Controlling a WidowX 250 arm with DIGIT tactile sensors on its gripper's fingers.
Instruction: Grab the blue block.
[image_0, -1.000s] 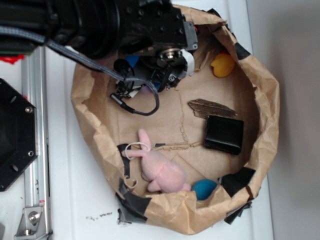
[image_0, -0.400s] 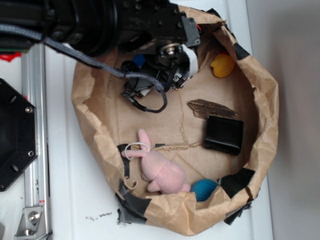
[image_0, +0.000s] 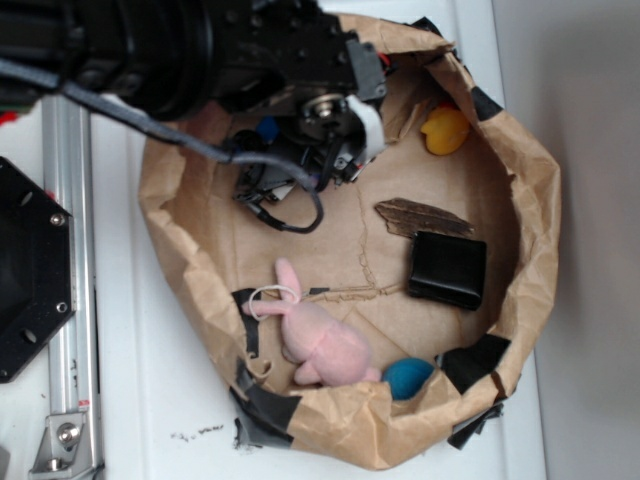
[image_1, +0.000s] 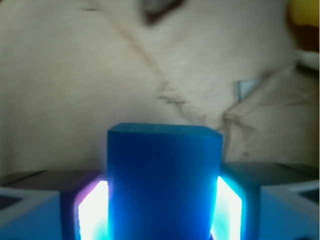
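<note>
Robot arm (image_0: 190, 50) reaches into the upper left of a brown paper bag (image_0: 520, 300) lying open on the white counter (image_0: 150, 400). A sliver of the blue block (image_0: 266, 129) shows beneath the gripper (image_0: 300, 165); jaw state hidden. Elsewhere in the bag: pink plush rabbit (image_0: 325, 340), black box (image_0: 448, 268), teal ball (image_0: 408, 377), yellow toy (image_0: 445, 131).

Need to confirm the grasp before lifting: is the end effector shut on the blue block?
Shut on it: the wrist view shows the blue block between both fingers of the end effector.

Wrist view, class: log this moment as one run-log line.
phase: grasp | gripper: shut on blue block | block: between both fingers | place: over paper bag floor
</note>
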